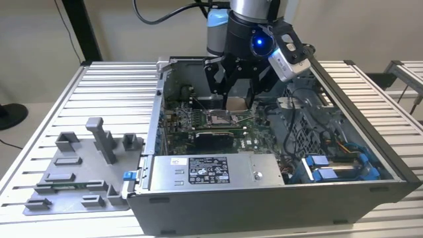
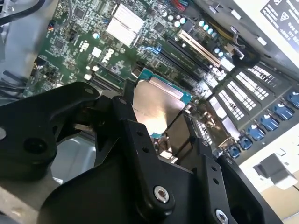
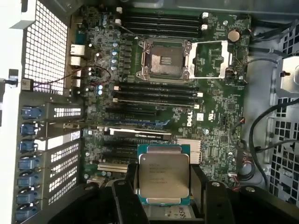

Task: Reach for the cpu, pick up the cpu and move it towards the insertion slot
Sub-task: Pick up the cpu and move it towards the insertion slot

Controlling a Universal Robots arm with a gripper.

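Hanging over the open computer case (image 1: 396, 171), our gripper (image 3: 164, 184) is clamped on the cpu (image 3: 164, 173), fingers (image 3: 200, 184) against its edges. We see the insertion slot (image 3: 164, 59) apart on the motherboard (image 3: 219, 116) in the first wrist view; the exterior view adds grey fixture blocks (image 1: 79, 168).

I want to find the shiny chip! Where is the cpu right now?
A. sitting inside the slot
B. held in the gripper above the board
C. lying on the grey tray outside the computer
B: in the first wrist view the cpu sits between the gripper fingers, and the slot is apart from it, with its centre bare.
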